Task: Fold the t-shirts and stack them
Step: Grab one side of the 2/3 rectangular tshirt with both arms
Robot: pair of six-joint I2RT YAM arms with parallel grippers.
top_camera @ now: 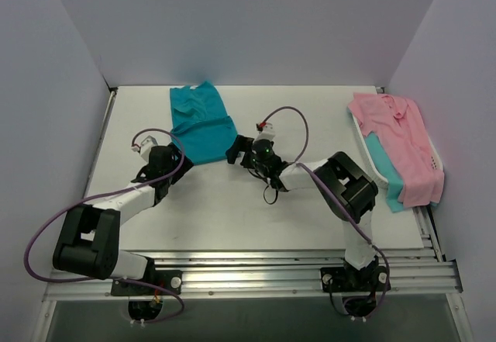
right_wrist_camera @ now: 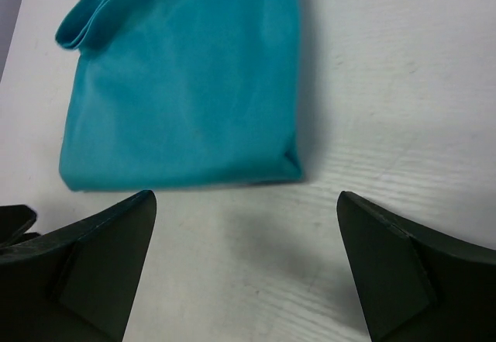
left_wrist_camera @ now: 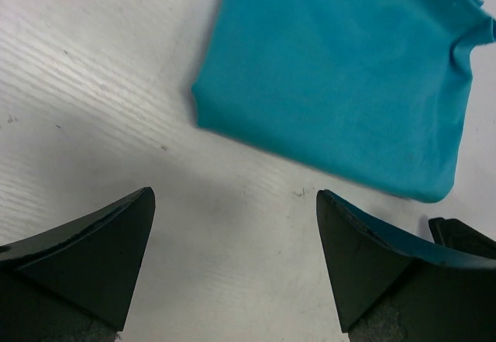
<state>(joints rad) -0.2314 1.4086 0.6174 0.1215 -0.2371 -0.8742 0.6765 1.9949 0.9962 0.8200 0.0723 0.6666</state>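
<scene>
A teal t-shirt lies folded into a long strip at the back left of the table. Its near folded end shows in the left wrist view and in the right wrist view. My left gripper sits low at the near left corner of that end, open, with bare table between its fingers. At the near right corner my right gripper is open too, just short of the cloth. A pink collared t-shirt lies over another teal one at the right.
The pink and teal shirts rest in a white basket at the table's right edge. White walls close in the back and both sides. A metal rail runs along the near edge by the arm bases.
</scene>
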